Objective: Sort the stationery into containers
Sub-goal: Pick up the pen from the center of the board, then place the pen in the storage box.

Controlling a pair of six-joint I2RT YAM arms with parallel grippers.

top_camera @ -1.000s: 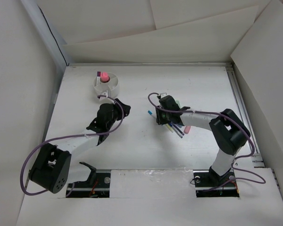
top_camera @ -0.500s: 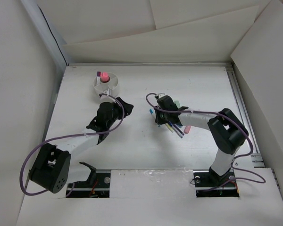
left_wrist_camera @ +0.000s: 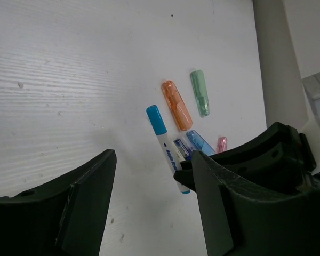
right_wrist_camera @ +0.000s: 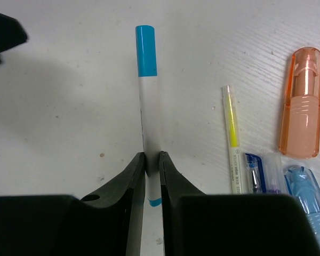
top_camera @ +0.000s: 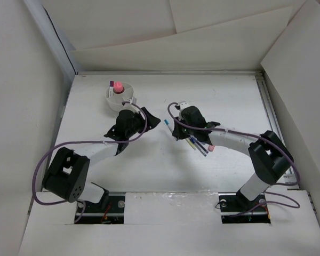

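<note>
My right gripper [right_wrist_camera: 152, 165] is shut on a white marker with a blue cap [right_wrist_camera: 147, 106], low over the table, cap pointing away; both also show in the top view, gripper [top_camera: 175, 127] and marker [top_camera: 166, 122]. My left gripper [left_wrist_camera: 152, 202] is open and empty, facing that marker [left_wrist_camera: 165, 144] from the left, and shows in the top view [top_camera: 148, 120]. Beside the marker lie a yellow pen [right_wrist_camera: 232, 136], an orange stick [right_wrist_camera: 300, 104], a blue stick [right_wrist_camera: 309, 197] and a green stick [left_wrist_camera: 199, 93]. The white cup [top_camera: 129, 100] holds a pink-capped glue stick [top_camera: 118, 88].
The loose stationery pile [top_camera: 201, 145] lies right of centre, under my right arm. White walls close the table in at the left, back and right. The left arm's purple cable [top_camera: 69, 146] loops over the near left of the table.
My left gripper has swung right and a little away from the bases, closer to the marker. My right gripper, now holding the marker, has shifted slightly left toward it.
</note>
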